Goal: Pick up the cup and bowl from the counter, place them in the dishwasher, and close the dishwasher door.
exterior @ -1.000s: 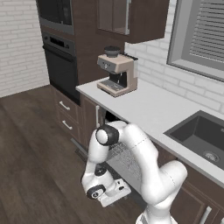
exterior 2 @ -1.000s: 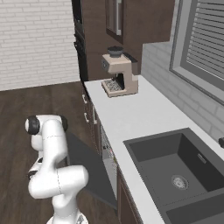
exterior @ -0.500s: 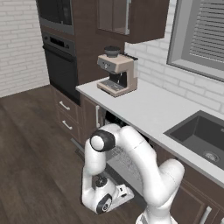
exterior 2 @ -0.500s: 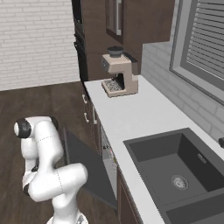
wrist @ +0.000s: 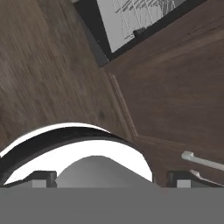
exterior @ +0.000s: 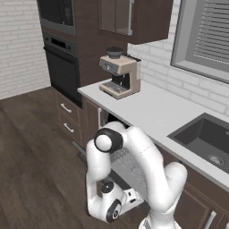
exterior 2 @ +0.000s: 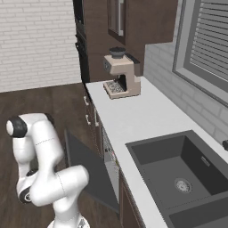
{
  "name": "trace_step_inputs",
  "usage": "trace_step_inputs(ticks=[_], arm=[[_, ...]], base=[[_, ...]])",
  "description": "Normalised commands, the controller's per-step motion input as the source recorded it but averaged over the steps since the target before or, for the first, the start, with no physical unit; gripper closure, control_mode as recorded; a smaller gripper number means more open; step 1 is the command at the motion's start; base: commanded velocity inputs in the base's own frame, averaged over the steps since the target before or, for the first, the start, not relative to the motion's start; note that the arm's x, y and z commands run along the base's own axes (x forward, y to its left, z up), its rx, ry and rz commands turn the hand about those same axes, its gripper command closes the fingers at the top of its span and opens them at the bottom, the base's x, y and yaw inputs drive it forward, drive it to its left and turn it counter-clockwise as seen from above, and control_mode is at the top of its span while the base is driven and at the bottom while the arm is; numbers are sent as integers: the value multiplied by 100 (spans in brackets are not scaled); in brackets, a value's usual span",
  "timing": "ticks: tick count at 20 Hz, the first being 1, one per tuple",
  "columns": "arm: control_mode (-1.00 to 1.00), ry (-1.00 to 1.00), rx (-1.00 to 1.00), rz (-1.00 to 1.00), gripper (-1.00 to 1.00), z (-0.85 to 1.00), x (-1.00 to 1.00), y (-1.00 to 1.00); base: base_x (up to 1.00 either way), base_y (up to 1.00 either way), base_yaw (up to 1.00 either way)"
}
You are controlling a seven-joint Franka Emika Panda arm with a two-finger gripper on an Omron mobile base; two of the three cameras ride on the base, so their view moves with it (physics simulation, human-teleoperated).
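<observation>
The dishwasher door (exterior 2: 91, 171) hangs partly lowered at lower centre of the right base view, a dark slanted panel reaching out from the cabinet face over the wooden floor (exterior 2: 40, 100), which lies open toward the upper left. The arm folds down beside it at lower left, its elbow just left of the door's upper edge.

In the left base view the dishwasher (exterior: 117, 154) sits under the counter (exterior: 152, 112) at centre frame, its opening mostly behind the white arm; part of the grey wire rack (exterior: 129, 163) shows between the arm links. What lies in the rack cannot be made out there.

The hand view looks along the floor: the rack (wrist: 138, 13) and dark door edge sit at the top, a brown cabinet door (wrist: 179, 92) with a silver handle (wrist: 201, 159) fills the right.

The gripper (wrist: 109, 177) shows only 2 small tips at the bottom corners, set far apart, so it is spread and holds nothing.

A coffee machine (exterior 2: 121, 73) stands at the counter's far end, and the 2-basin sink (exterior 2: 178, 176) is at lower right.
</observation>
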Motion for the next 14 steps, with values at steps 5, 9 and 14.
trace_step_inputs(ticks=[5, 9, 14], arm=[[-100, 4, -17, 0, -100, 6, 37, 100], [-100, 0, -12, 0, -100, 0, 77, 100], [-100, 0, -13, -3, -100, -6, 98, 100]], base=[[0, 0, 0], [0, 0, 0], [0, 0, 0]])
